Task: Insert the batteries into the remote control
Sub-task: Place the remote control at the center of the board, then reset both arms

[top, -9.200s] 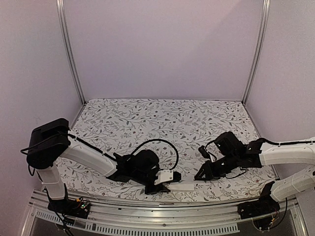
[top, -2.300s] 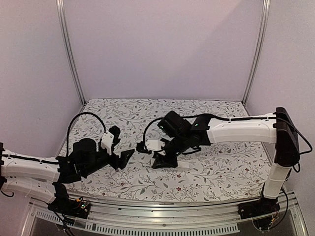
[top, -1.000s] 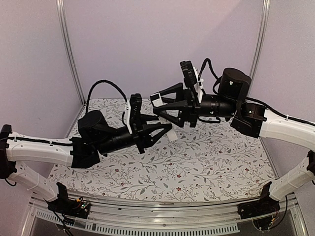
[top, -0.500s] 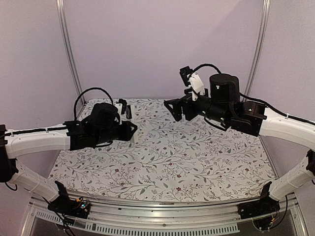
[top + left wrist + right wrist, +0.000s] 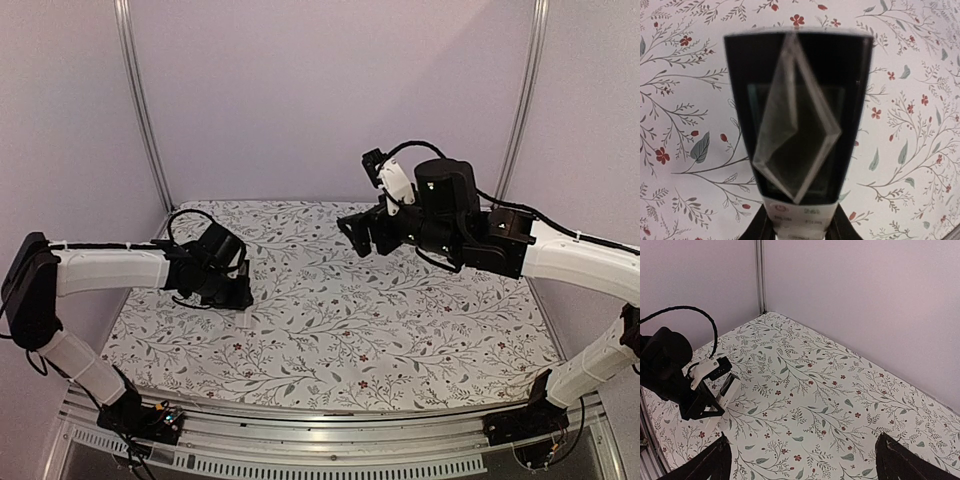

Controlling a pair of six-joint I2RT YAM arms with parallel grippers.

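Left gripper (image 5: 799,227) clamps the remote control (image 5: 797,115) by its long edges, which feels right for light, slick-looking plastic; right gripper (image 5: 805,457) is spread wide, empty.

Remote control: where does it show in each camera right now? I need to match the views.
Top external: left of centre, mostly hidden beneath the left gripper.
Left wrist: the remote control fills the centre, its dark end pointing toward the camera.
Right wrist: far left, a slim bar in that gripper.
Shared landmark: the floral tablecloth just beneath it.
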